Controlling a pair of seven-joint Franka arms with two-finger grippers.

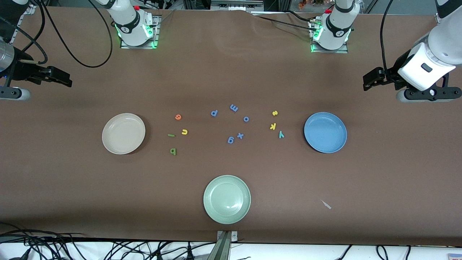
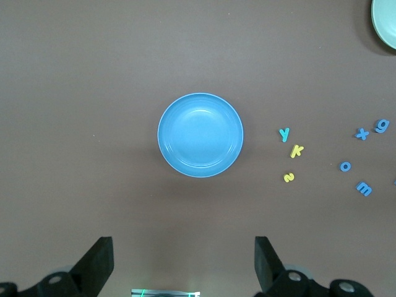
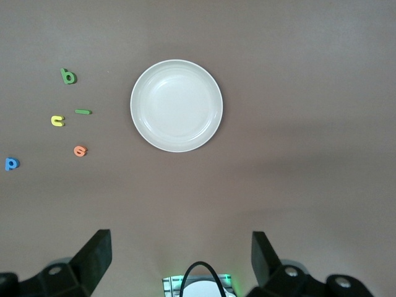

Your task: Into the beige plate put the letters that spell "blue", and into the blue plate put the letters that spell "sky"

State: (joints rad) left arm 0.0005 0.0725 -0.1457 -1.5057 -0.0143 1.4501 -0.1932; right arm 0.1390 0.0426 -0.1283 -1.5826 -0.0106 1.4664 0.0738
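Brown surface, both plates empty. Beside beige plate (image 1: pixel 123 133): green "b" (image 1: pixel 173 151), light, thin foam; pinch by edges. Both jaws released, waiting.

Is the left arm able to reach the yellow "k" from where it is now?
Probably yes. The left gripper hangs open over bare table at its own end, holding nothing. The yellow "k" lies flat beside the blue plate, apart from its neighbour letters, with nothing over it.
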